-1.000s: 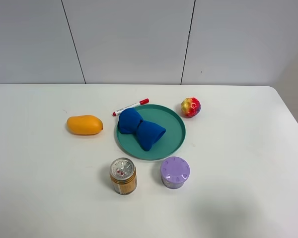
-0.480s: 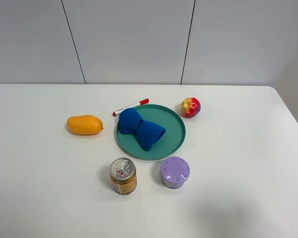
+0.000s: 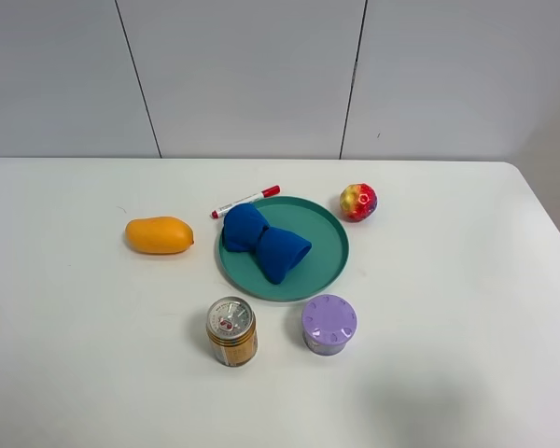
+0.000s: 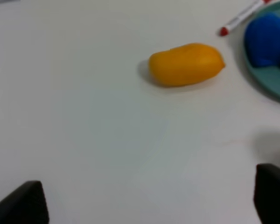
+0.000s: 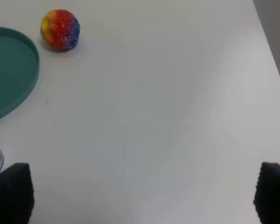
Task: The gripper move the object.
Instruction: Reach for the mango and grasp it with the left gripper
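Note:
The orange-yellow mango (image 3: 159, 235) lies on the white table left of the teal plate (image 3: 329, 266). Neither gripper shows in the exterior high view. In the left wrist view the mango (image 4: 186, 64) lies well ahead of my left gripper (image 4: 147, 200), apart from it. The black fingertips (image 4: 23, 203) stand wide apart at the frame's corners, open and empty. My right gripper (image 5: 142, 193) is also open and empty, its fingertips (image 5: 273, 191) wide apart over bare table, far from the mango.
A blue cloth (image 3: 264, 243) lies on the plate and a red marker (image 3: 245, 201) lies behind it. A red-yellow ball (image 3: 357, 202) sits at the back right. A gold can (image 3: 231, 330) and a purple lidded jar (image 3: 329, 324) stand in front of the plate.

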You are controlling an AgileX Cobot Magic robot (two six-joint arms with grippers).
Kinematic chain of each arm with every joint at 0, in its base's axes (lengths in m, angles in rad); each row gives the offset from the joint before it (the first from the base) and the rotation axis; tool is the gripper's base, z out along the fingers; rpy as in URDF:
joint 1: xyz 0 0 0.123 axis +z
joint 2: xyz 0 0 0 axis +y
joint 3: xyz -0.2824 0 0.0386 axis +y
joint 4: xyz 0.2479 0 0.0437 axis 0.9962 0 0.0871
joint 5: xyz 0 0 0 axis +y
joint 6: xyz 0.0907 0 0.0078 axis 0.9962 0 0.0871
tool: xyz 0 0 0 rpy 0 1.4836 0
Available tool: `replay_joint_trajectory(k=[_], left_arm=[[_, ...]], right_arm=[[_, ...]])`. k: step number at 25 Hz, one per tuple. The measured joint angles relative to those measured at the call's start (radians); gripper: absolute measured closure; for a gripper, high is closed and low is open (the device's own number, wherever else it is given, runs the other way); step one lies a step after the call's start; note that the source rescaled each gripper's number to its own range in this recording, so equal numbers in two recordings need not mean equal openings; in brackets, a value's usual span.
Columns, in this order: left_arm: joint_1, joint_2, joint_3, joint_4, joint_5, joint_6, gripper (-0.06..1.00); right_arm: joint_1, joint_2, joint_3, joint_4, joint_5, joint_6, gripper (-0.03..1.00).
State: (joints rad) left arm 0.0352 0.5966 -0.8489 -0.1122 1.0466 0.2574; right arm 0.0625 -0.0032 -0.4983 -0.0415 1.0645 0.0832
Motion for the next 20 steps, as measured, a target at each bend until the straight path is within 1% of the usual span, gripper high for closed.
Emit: replay_joint_trajectory(k=[1, 6, 8, 10, 12, 15, 17, 18, 20], left_arm=[[0.000, 0.074, -0.052, -0.031, 0.012, 0.039, -0.06], [0.000, 0.411, -0.304, -0.128, 0.057, 0.169, -0.06], [0.000, 0.514, -0.386, -0.160, 0.070, 0.264, -0.06], [-0.001, 0.623, -0.453, -0.193, 0.094, 0.391, -0.06], [-0.020, 0.692, -0.503, -0.209, 0.099, 0.483, -0.06], [-0.067, 0.768, -0.525, -0.206, 0.080, 0.603, -0.06], [-0.105, 0.813, -0.528, -0.177, 0.067, 0.644, -0.06], [-0.123, 0.832, -0.528, -0.145, 0.061, 0.661, -0.06], [-0.168, 0.875, -0.528, -0.056, 0.053, 0.682, -0.06]], right_arm=[[0.000, 0.000, 0.000, 0.000, 0.000, 0.000, -0.03], [0.000, 0.000, 0.000, 0.000, 0.000, 0.000, -0.03], [0.000, 0.000, 0.000, 0.000, 0.000, 0.000, -0.03], [0.000, 0.000, 0.000, 0.000, 0.000, 0.000, -0.03], [0.000, 0.000, 0.000, 0.000, 0.000, 0.000, -0.03], [0.000, 0.000, 0.000, 0.000, 0.000, 0.000, -0.03], [0.000, 0.000, 0.000, 0.000, 0.000, 0.000, -0.03], [0.000, 0.000, 0.000, 0.000, 0.000, 0.000, -0.03], [0.000, 0.000, 0.000, 0.000, 0.000, 0.000, -0.03]])
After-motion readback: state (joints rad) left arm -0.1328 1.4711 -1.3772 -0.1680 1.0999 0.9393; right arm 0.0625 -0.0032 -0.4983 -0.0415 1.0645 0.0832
